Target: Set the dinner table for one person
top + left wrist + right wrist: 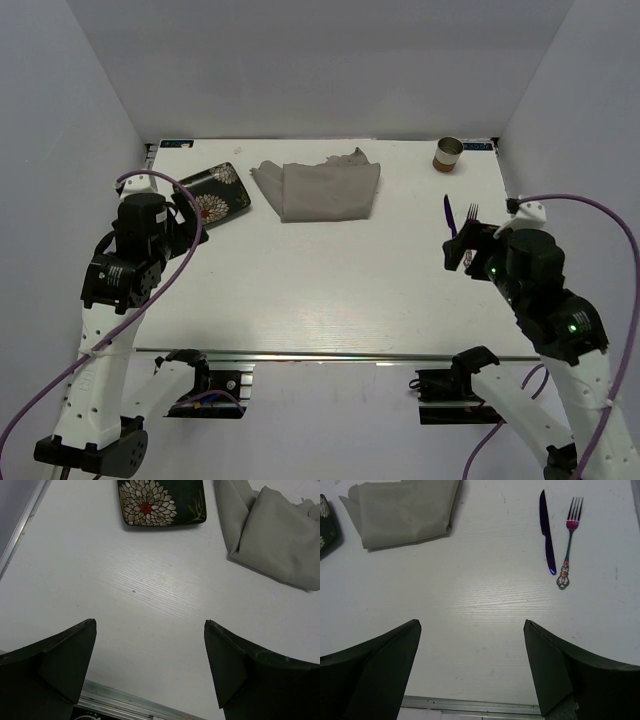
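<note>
Spread wide and empty above the table (150,580): left gripper (150,622), with plate (160,500) at 12 o'clock and cloth (280,545) at 2; right gripper (472,622), with knife (547,532) and fork (569,545) at 1, lying roughly 12-to-6, likely its reach

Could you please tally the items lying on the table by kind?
Plate: 1
Cloth placemat: 1
Cup: 1
Knife: 1
Fork: 1
Total on the dinner table: 5
</note>
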Robot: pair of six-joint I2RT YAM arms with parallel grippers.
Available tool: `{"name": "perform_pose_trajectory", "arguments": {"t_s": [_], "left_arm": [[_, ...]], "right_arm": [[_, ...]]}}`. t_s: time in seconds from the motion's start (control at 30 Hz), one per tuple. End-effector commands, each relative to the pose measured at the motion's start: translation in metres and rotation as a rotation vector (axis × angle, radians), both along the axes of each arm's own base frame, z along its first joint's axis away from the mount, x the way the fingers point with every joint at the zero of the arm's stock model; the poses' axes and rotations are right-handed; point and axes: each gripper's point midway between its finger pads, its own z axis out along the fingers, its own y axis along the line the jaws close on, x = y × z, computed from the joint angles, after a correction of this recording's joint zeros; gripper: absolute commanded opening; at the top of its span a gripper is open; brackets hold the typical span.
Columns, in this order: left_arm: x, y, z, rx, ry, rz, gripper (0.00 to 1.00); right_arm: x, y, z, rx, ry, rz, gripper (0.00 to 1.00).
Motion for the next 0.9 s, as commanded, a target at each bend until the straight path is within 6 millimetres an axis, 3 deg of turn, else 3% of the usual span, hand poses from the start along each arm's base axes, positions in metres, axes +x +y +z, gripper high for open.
{"name": "perform_pose_trajectory", "arguments": {"t_s": [0.0,0.03,0.1,0.13,0.17,0.23,0.3,0.33,0.37,0.4,0.43,0.47,0.5,0.6,0.63,0.67,0.7,0.73,0.77,0.8,0.83,0.87], "left_arm": [[0.002,-0.007,0.000,-0.037,-0.011,-0.024,0.98],[0.003,-0.013,-0.003,-0.057,-0.003,-0.051,0.98],[0.008,-0.023,-0.014,-0.083,0.011,-0.091,0.98],[0.010,-0.028,-0.021,-0.095,0.024,-0.109,0.98],[0.014,-0.036,-0.026,-0.120,0.031,-0.145,0.98],[0.015,-0.045,-0.045,-0.148,0.079,-0.179,0.98],[0.017,-0.062,-0.064,-0.195,0.108,-0.253,0.98],[0.016,-0.070,-0.070,-0.218,0.115,-0.296,0.98],[0.016,-0.082,-0.067,-0.250,0.075,-0.368,0.98],[0.011,-0.086,-0.087,-0.259,0.100,-0.395,0.98],[0.013,-0.091,-0.085,-0.272,0.060,-0.426,0.98],[0.010,-0.093,-0.080,-0.280,0.043,-0.442,0.98],[0.008,-0.094,-0.070,-0.267,0.018,-0.465,0.98],[0.005,-0.090,-0.063,-0.268,-0.045,-0.441,0.98],[0.004,-0.089,-0.067,-0.274,-0.042,-0.426,0.98],[0.004,-0.089,-0.066,-0.273,-0.045,-0.433,0.98],[0.003,-0.095,-0.065,-0.282,-0.043,-0.463,0.98],[0.003,-0.095,-0.067,-0.283,-0.037,-0.462,0.98],[0.004,-0.095,-0.069,-0.281,-0.026,-0.458,0.98],[0.006,-0.096,-0.073,-0.282,-0.009,-0.462,0.98],[0.007,-0.097,-0.075,-0.281,-0.003,-0.465,0.98],[0.009,-0.099,-0.080,-0.289,0.024,-0.475,0.98]], "right_arm": [[0.029,0.030,-0.029,0.040,0.053,0.070,0.89],[0.042,0.040,-0.030,0.059,0.038,0.089,0.89],[0.061,0.058,-0.066,0.079,0.135,0.115,0.89],[0.080,0.073,-0.060,0.128,0.071,0.141,0.89],[0.091,0.091,-0.077,0.156,0.115,0.206,0.89],[0.113,0.110,-0.087,0.194,0.122,0.260,0.89],[0.151,0.129,-0.103,0.213,0.120,0.311,0.89],[0.169,0.137,-0.093,0.212,0.077,0.339,0.89],[0.196,0.140,-0.111,0.213,0.095,0.338,0.89],[0.210,0.144,-0.121,0.210,0.119,0.341,0.89],[0.240,0.151,-0.132,0.191,0.137,0.359,0.89],[0.253,0.143,-0.143,0.189,0.190,0.340,0.89],[0.284,0.146,-0.150,0.198,0.206,0.353,0.89],[0.316,0.146,-0.170,0.198,0.272,0.365,0.89],[0.328,0.141,-0.197,0.190,0.326,0.341,0.89],[0.346,0.142,-0.180,0.189,0.291,0.346,0.89],[0.353,0.143,-0.198,0.189,0.321,0.345,0.89],[0.361,0.139,-0.199,0.199,0.317,0.343,0.89],[0.375,0.142,-0.185,0.210,0.281,0.355,0.89],[0.378,0.141,-0.206,0.219,0.333,0.356,0.89],[0.392,0.143,-0.191,0.229,0.301,0.371,0.89],[0.392,0.145,-0.212,0.231,0.349,0.376,0.89]]}}
